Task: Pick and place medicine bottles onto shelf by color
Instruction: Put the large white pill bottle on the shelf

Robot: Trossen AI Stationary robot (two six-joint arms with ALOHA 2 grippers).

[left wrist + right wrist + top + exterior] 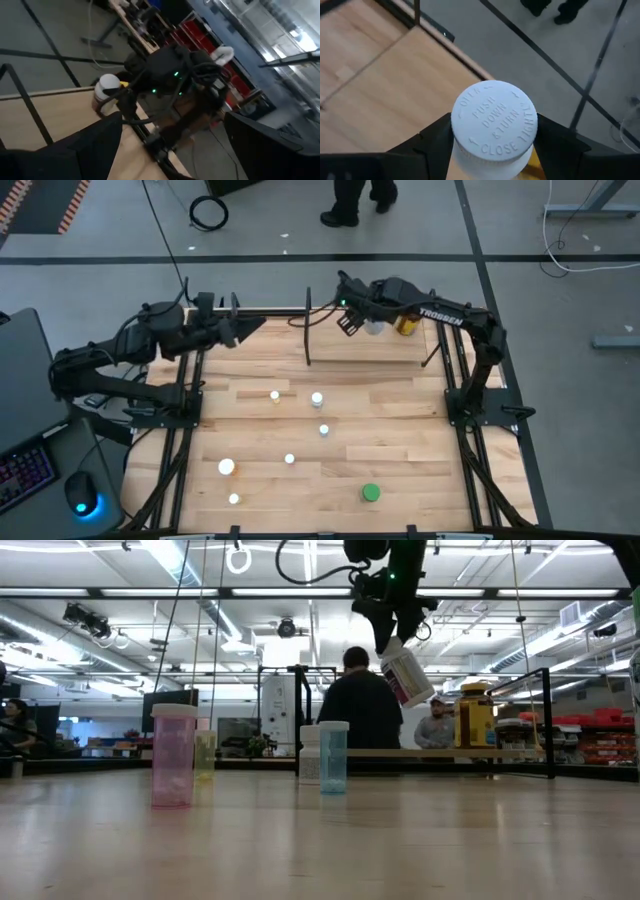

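Observation:
My right gripper (pixel 356 320) hangs over the far shelf (pixel 270 340), a light-wood plank between thin black posts, and is shut on a large white labelled medicine bottle (pixel 406 671). A yellow dark-capped bottle (pixel 407 323) stands on the shelf close beside it. My left gripper (pixel 240 330) is open and holds nothing off to the left of the shelf. Several small bottles stand upright on the tabletop, among them a green one (pixel 371 493), a pink one (pixel 173 755) and a blue one (pixel 333 757). My right gripper pinches the white bottle between its two fingers (pixel 432 142) on opposite sides just below the white cap (pixel 495 122). The fingers come slanting down from above. The bottle is lifted clear of the shelf and hangs tilted, cap end up at the fingers, its base (pixel 420 695) lowest.
Black upright posts (pixel 307 325) frame the shelf. Small white and orange-tinted bottles (pixel 317 398) are scattered over the middle and near part of the table. A person (pixel 360 705) stands beyond the far edge, and a keyboard and mouse (pixel 80 502) lie at the left.

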